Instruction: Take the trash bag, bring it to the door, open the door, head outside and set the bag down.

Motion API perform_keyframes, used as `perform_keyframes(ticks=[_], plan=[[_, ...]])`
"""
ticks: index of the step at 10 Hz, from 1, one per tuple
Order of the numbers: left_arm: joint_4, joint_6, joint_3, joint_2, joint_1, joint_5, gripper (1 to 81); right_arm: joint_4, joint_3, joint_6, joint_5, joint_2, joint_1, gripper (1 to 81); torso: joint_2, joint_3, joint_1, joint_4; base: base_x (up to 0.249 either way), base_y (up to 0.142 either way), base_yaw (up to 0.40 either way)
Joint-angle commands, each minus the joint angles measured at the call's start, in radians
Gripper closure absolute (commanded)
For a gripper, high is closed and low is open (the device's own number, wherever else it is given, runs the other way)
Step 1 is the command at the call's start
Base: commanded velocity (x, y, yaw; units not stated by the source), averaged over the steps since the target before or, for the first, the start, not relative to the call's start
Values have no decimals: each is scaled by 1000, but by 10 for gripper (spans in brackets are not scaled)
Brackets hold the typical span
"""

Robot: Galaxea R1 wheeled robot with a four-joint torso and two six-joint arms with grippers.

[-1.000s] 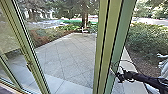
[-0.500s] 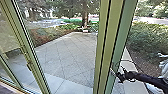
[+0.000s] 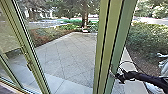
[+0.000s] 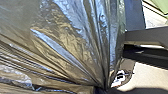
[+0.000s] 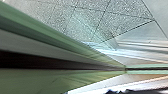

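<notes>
Left wrist view: your left jaws grasp bag point(image 4: 67, 50) by neck point(image 4: 102, 79); likely soft, slippery, best held there. Right gripper point(image 3: 115, 75): can't tell whether clenched.

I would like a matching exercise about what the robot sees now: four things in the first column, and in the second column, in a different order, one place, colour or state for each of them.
Column 1
1. bag
2. right gripper
3. paving
4. bush

Column 2
A. grey, crossed by thin lines
B. green and leafy, at the right side of the head view
C. shiny and creased, its folds drawn together at one spot
D. at the green door frame

Right pairs: 1-C, 2-D, 3-A, 4-B
</notes>
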Motion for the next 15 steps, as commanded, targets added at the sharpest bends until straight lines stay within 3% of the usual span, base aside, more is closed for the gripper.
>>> perform_keyframes(ticks=[1,4,6,9,13,15], plan=[[-9,0,6,7,-16,83,811,-143,-41,42,15,-19,288,10,0,0,0,0,0,0,0],[-6,0,6,10,-16,83,811,-193,16,43,-1,-61,322,10,1,-1,1,0,0,0,0],[-4,0,6,12,-16,85,811,-210,103,42,-10,-118,359,10,2,-2,1,0,0,0,0],[-1,0,6,13,-16,85,811,-302,253,43,-70,-206,405,10,2,-2,2,0,0,0,0],[-4,1,6,12,-16,83,811,-359,294,40,-117,-252,438,10,2,-3,3,1,0,0,0],[-3,0,6,13,-16,83,811,-400,365,42,-151,-296,478,10,2,-3,3,1,0,0,0]])
